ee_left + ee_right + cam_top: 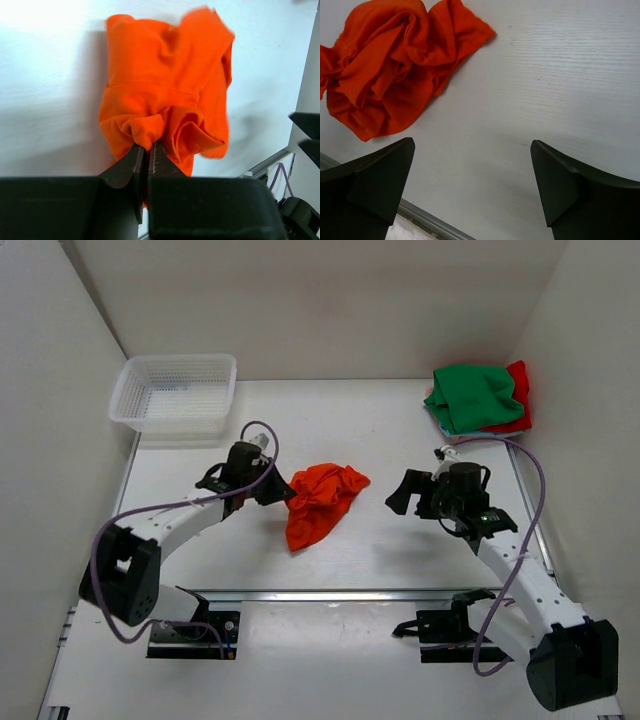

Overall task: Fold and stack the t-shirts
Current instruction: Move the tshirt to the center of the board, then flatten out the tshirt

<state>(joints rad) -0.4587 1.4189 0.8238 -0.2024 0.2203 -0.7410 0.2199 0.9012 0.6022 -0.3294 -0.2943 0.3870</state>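
The orange t-shirt (320,502) lies crumpled in the middle of the table. My left gripper (283,491) is at its left edge, shut on a fold of the orange cloth (150,100); its gripper (148,150) pinches the cloth between the tips. My right gripper (405,493) is open and empty, a little to the right of the orange shirt (390,65), above bare table (530,90). The green t-shirt (472,395) lies folded on the red t-shirt (517,400) at the far right corner.
A white mesh basket (174,392) stands at the far left corner. White walls close the table on three sides. A metal rail (340,594) runs along the near edge.
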